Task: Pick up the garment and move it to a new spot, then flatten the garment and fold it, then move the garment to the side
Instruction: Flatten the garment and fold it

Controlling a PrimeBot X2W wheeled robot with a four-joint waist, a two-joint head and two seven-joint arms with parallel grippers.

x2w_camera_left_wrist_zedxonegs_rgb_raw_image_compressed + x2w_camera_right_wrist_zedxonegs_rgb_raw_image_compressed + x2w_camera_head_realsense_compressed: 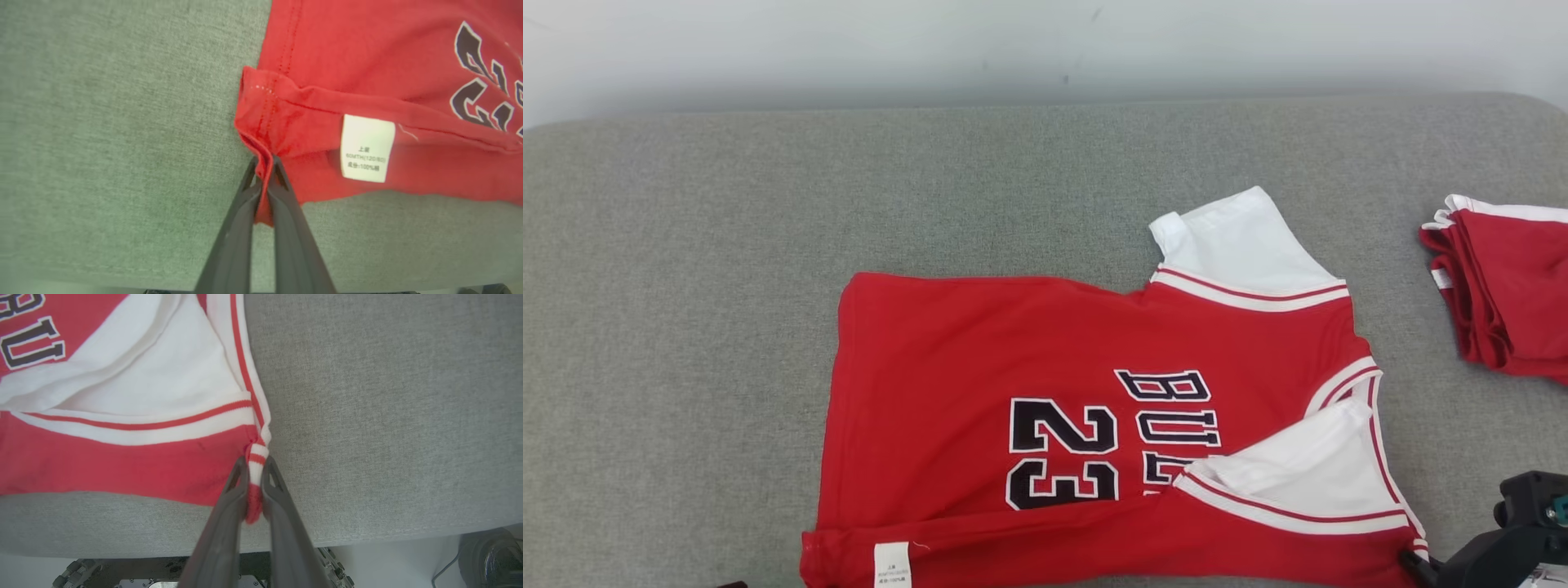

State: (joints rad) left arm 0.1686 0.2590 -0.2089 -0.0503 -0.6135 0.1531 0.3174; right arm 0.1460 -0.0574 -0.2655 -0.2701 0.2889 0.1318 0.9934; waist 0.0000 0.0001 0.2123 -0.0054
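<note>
Left gripper [264, 163] and right gripper [254, 463] are clamped on corners of the red-and-white fabric jersey [980, 367] (thin bites, frame bottom); slippage is risked under uneven pulling.

Plain workroom: grey padded table [686, 245]

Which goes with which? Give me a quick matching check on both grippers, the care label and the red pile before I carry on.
Things:
1. left gripper
2. right gripper
3. care label
4. folded red pile

States or places:
a. far right, apart from the jersey
b. jaws shut on the striped white-and-red trim corner
c. jaws shut on the plain red hem corner
d. white, on the folded-over near edge

Pairs: 1-c, 2-b, 3-d, 4-a.
</note>
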